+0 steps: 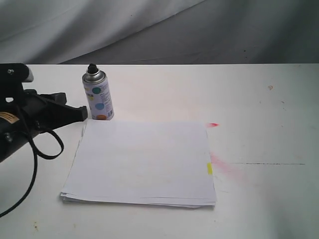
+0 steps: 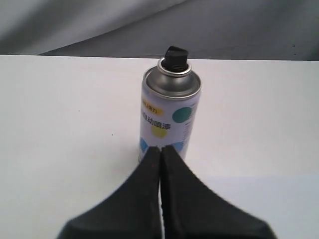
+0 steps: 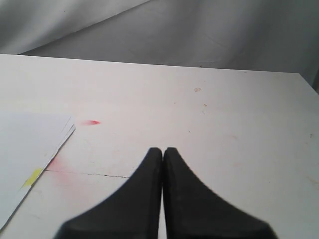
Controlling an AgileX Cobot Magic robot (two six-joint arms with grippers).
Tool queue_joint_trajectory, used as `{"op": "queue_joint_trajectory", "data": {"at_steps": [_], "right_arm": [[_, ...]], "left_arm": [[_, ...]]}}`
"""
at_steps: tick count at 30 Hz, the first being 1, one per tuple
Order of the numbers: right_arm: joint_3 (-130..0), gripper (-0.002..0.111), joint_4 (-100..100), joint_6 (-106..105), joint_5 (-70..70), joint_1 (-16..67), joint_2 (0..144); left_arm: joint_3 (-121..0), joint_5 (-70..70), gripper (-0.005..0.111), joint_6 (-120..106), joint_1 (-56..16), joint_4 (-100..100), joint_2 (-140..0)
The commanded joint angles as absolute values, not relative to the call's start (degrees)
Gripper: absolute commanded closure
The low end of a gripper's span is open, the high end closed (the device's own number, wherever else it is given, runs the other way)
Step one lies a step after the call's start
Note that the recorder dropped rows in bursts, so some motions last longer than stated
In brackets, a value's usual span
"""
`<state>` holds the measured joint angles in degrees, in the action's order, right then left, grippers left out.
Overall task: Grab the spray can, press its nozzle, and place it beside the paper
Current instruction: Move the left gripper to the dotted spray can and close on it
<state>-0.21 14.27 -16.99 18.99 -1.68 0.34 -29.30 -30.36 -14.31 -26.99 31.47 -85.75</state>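
The silver spray can (image 1: pixel 98 95) (image 2: pixel 168 118) stands upright on the white table, just behind the far left corner of the paper (image 1: pixel 142 162). Its black nozzle (image 1: pixel 91 67) (image 2: pixel 175 57) sits on top. The paper is a thin white stack with a yellow tab (image 1: pixel 209 169) (image 3: pixel 33 176) at its right edge. My left gripper (image 1: pixel 82 113) (image 2: pixel 160 148) is shut and empty, its tips just short of the can's lower left side. My right gripper (image 3: pixel 163 149) is shut, empty, over bare table right of the paper, and outside the exterior view.
Red spray marks (image 1: pixel 213 124) (image 3: pixel 90 122) stain the table right of the paper, with a thin dark line (image 1: pixel 269 164) beyond them. Grey cloth (image 1: pixel 159 30) hangs behind the table's far edge. The left arm's black cable (image 1: pixel 35 164) loops at the left.
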Motion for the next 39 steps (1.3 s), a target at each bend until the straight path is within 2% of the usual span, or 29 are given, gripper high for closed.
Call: {"op": "queue_joint_trajectory", "data": {"at_steps": [1, 11, 16, 26, 28, 30, 34, 35, 37, 39], "right_arm": [[0.00, 0.108, 13.61, -17.05, 19.10, -2.16, 0.00], [0.00, 0.108, 13.61, -17.05, 19.10, -2.16, 0.00], [0.00, 0.108, 13.61, -17.05, 19.10, -2.16, 0.00], [0.00, 0.108, 13.61, -17.05, 19.10, -2.16, 0.00], [0.00, 0.108, 13.61, -17.05, 19.10, -2.16, 0.00], [0.00, 0.108, 13.61, -17.05, 19.10, -2.16, 0.00], [0.00, 0.108, 13.61, -17.05, 19.10, -2.16, 0.00], [0.00, 0.108, 13.61, -17.05, 19.10, -2.16, 0.00], [0.00, 0.108, 13.61, -17.05, 19.10, -2.16, 0.00], [0.00, 0.108, 13.61, -17.05, 19.10, -2.16, 0.00]], "left_arm": [[-29.50, -39.54, 0.107, -9.77, -27.36, 24.06, -92.56], [-29.50, -46.86, 0.107, -7.52, -27.36, 20.86, -101.24], [-29.50, -51.94, 0.107, -7.21, -27.26, 12.55, -105.00], [-29.50, -51.21, 0.104, -4.50, -27.26, 22.68, -106.77], [-29.50, -51.09, 0.096, -4.50, -27.26, 21.69, -106.77], [-29.50, -50.77, 0.083, -4.32, -27.26, 19.54, -106.77], [-29.50, -50.65, 0.041, -4.32, -27.26, 18.31, -106.77], [-29.50, -50.65, 0.034, -4.32, -27.26, 18.31, -106.77], [-29.50, -50.65, 0.020, -4.32, -27.26, 18.42, -106.77], [-29.50, -50.65, 0.017, -4.32, -27.26, 18.72, -106.77]]}}
